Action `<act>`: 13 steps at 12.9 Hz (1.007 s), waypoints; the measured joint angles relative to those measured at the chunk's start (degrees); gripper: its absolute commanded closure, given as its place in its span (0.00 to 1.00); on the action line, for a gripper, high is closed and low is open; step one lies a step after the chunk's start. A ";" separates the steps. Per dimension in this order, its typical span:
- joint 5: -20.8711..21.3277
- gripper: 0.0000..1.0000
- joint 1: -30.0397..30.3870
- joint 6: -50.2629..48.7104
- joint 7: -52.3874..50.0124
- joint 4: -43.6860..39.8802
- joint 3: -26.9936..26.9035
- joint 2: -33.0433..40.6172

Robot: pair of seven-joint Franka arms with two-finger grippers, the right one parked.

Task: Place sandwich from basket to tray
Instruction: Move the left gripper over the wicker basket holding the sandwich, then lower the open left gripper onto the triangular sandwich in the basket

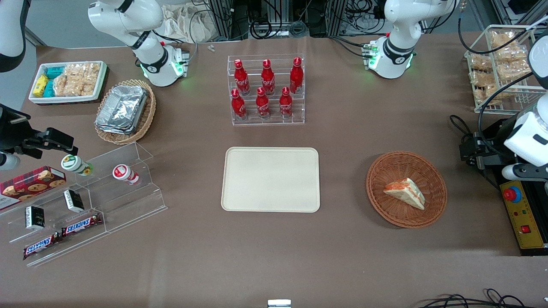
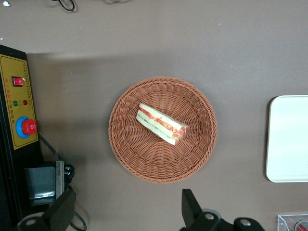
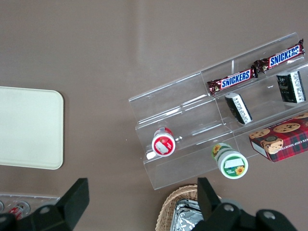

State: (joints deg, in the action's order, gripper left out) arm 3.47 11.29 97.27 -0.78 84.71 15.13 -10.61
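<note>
The sandwich [image 1: 405, 193] [image 2: 161, 123], a white wedge with orange-red and green filling, lies on its side in the round reddish-brown basket [image 1: 387, 171] [image 2: 144, 159]. The cream tray [image 1: 270, 179] [image 2: 288, 139] [image 3: 29, 127] lies flat mid-table with nothing on it, beside the basket toward the parked arm's end. My gripper [image 1: 471, 150] [image 2: 126, 211] hangs above the table, just off the basket's rim toward the working arm's end. Its fingers [image 2: 190, 207] are spread wide and open, with nothing between them.
A black and yellow control box with a red button [image 1: 524, 214] [image 2: 19, 115] sits close to the gripper, cables beside it. A clear rack of red bottles [image 1: 266, 90] stands farther from the camera than the tray. A wire rack of snacks [image 1: 501, 68] stands at the working arm's end.
</note>
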 measured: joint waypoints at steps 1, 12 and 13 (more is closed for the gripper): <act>-0.02 0.00 -0.02 0.04 0.00 -0.03 0.01 -0.25; -0.22 0.00 -0.07 12.28 -24.58 6.96 0.02 -4.26; -0.27 0.00 -0.14 15.39 -29.48 9.40 0.03 -4.69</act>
State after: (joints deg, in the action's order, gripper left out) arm 3.20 11.15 112.66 -30.26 94.12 15.16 -15.29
